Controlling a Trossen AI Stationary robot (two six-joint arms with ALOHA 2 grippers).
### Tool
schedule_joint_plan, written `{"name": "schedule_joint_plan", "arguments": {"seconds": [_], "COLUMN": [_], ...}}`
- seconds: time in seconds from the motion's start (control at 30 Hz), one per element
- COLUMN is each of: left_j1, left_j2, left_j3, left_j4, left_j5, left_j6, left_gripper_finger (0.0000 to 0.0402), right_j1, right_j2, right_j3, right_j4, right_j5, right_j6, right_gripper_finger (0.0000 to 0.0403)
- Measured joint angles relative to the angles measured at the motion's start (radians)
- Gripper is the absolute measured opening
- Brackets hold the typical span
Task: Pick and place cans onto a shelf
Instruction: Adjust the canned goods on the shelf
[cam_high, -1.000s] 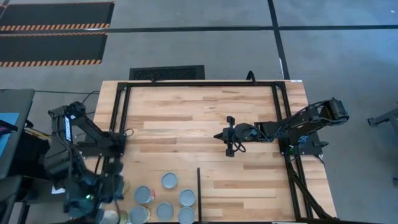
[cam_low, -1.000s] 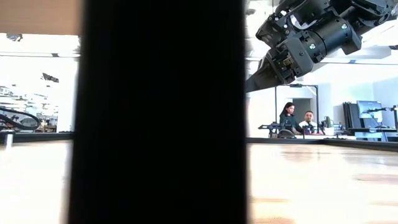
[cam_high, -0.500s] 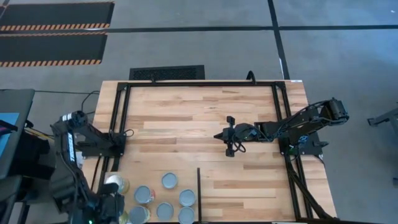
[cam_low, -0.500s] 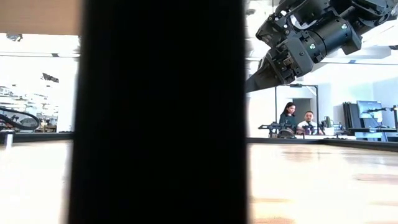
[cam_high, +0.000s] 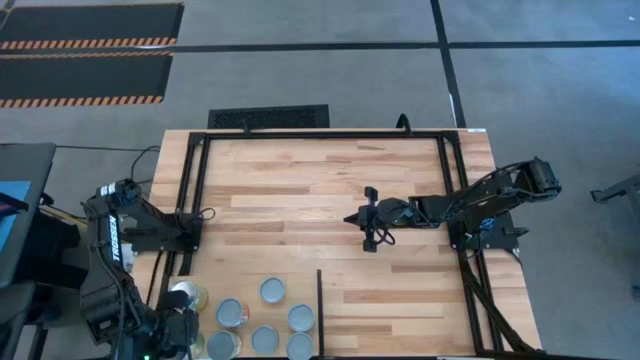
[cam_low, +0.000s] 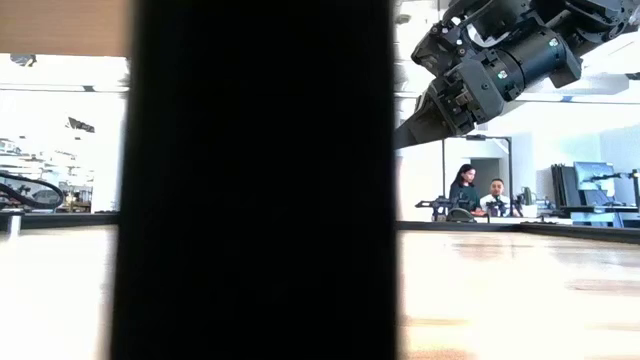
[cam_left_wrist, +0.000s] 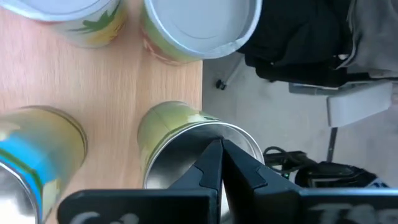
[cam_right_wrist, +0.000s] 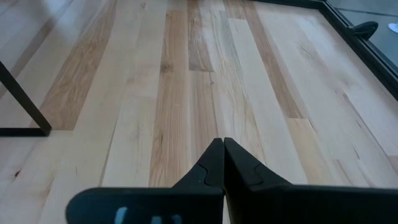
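Observation:
Several cans (cam_high: 272, 290) stand upright on the wooden table's near left corner, left of a thin dark upright divider (cam_high: 320, 310). I cannot make out the shelf apart from the tabletop. My left gripper (cam_high: 176, 331) is shut and points steeply down over a can with a silvery top and yellow-green label (cam_left_wrist: 186, 146) at the table's left edge. Its fingertips (cam_left_wrist: 211, 163) overlap the can's top in the left wrist view. My right gripper (cam_high: 350, 218) is shut and hangs over the bare table middle (cam_right_wrist: 221, 144).
Close around the can under my left gripper stand a white-topped can (cam_left_wrist: 193, 25), a blue-and-yellow-labelled can (cam_left_wrist: 37, 155) and another (cam_left_wrist: 74, 15). A black frame (cam_high: 195, 200) runs round the table. The divider fills the low view's middle (cam_low: 250, 180). People sit far behind the table (cam_low: 478, 192).
My left gripper has gone toward the table's near left corner and sunk a little, rolling as it went, and has stayed shut. One can near the left edge that the arm covered now shows. No can has moved.

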Motion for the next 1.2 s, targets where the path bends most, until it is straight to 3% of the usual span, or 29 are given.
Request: {"name": "schedule_joint_plan", "arguments": {"seconds": [0.43, 1.2], "left_j1": [0.000, -0.006], "left_j2": [-0.040, -0.062], "left_j3": [-0.007, -0.004], "left_j4": [-0.102, -0.036], "left_j5": [-0.109, -0.067], "left_j6": [-0.001, -0.066], "left_gripper_finger": [0.0000, 0.0000], "right_j1": [0.000, 0.000], "right_j2": [0.000, 0.000], "right_j3": [0.000, 0.000], "right_j4": [0.000, 0.000], "right_j5": [0.000, 0.000], "right_j6": [0.000, 0.000], "right_gripper_finger": [0.0014, 0.0014]}}
